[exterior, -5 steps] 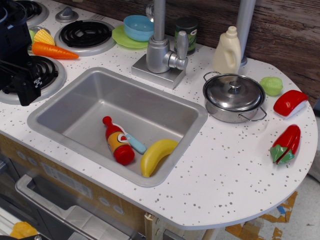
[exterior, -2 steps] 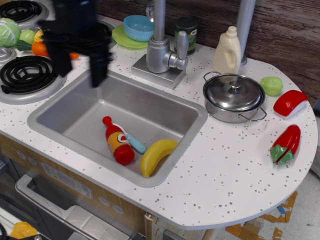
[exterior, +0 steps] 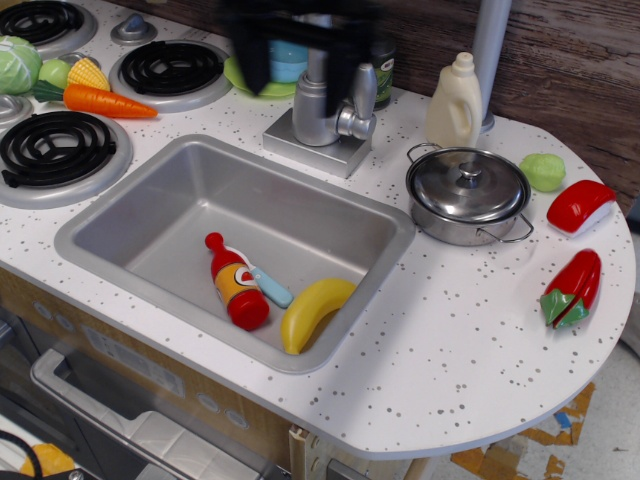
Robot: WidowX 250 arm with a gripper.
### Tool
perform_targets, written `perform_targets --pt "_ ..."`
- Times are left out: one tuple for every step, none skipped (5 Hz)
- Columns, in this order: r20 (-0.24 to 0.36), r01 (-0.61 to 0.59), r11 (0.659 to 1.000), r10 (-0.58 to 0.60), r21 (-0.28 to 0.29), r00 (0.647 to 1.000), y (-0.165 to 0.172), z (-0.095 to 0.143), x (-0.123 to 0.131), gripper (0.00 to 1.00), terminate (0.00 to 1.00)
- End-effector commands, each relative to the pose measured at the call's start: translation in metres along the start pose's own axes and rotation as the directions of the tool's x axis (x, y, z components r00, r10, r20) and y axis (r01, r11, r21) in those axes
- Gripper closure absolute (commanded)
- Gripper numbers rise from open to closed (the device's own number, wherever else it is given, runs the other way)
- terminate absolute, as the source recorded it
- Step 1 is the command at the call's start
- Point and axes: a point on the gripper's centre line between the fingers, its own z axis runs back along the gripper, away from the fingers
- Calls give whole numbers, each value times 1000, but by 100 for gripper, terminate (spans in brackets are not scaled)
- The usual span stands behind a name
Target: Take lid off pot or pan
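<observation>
A round, shiny steel lid (exterior: 467, 182) with a small metal knob at its centre sits closed on a small, shallow steel pot (exterior: 462, 221). The pot has two thin wire loop handles and stands on the white speckled counter (exterior: 470, 340), to the right of the sink. Nothing touches the lid.

Just behind the pot stands a cream plastic bottle (exterior: 455, 101). To the pot's right lie a pale green round toy (exterior: 543, 171), a red and white toy piece (exterior: 580, 205), and, nearer the front, a red toy pepper with a green stem (exterior: 572, 289).

To the left of the pot is a large rectangular steel sink basin (exterior: 190, 210). Inside it lie a red toy bottle (exterior: 233, 284) with a light blue piece beside it, and a yellow toy banana (exterior: 311, 310). A grey toy tap (exterior: 325, 105) rises behind the basin.

The dark robot gripper (exterior: 300, 45) is a motion-blurred shape at the top of the picture, in front of the tap and well apart from the pot. Its jaws are wide open. Behind it are a blue bowl (exterior: 285, 60) on a green plate (exterior: 250, 82) and a dark green can (exterior: 382, 55).

At far left are black coil burners (exterior: 55, 148), an orange toy carrot (exterior: 108, 102), a yellow corn piece (exterior: 87, 73) and a green cabbage (exterior: 18, 62).
</observation>
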Motion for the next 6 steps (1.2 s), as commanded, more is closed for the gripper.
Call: perform_targets --pt "103 58 998 -56 -15 993 -40 6 42 0 0" --pt "137 73 997 -68 -31 988 -59 -4 54 0 0" --pt "161 96 995 -89 -39 983 -76 -15 64 0 0" --pt "184 126 991 -116 -46 976 -82 -27 73 0 0" --pt "202 158 985 -141 -73 969 -86 -41 82 0 0" --pt "227 195 978 -173 -78 958 -88 -60 90 0 0"
